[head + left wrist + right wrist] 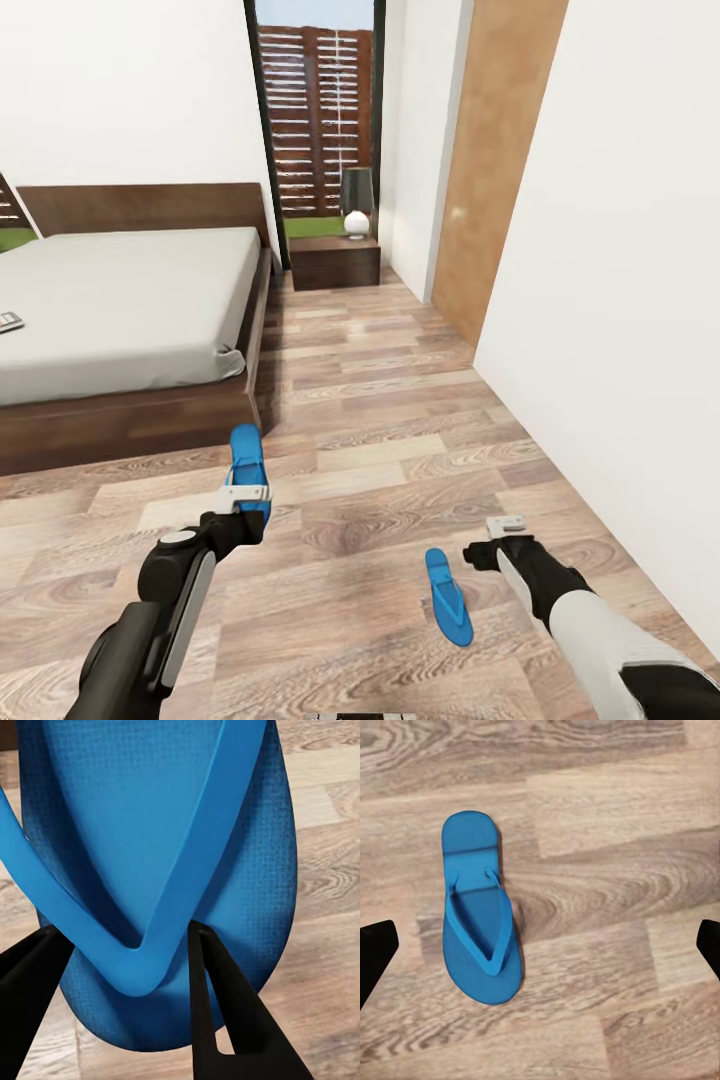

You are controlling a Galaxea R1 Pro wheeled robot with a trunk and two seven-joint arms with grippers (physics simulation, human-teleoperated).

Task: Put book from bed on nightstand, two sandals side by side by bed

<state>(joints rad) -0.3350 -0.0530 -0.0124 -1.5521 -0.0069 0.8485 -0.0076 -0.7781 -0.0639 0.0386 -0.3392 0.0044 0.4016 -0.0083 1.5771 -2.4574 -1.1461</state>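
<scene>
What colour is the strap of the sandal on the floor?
Bright blue, same as the sole of the sandal. The right wrist view shows it best.

Plain white walls point(120, 90) are enclosing a floor of pale and brown wood planks point(400, 400). A tall black-framed window point(315, 120) is showing a slatted brown fence and green grass outside. A tan wooden door panel point(495, 150) is standing on the right, catching soft daylight.
</scene>
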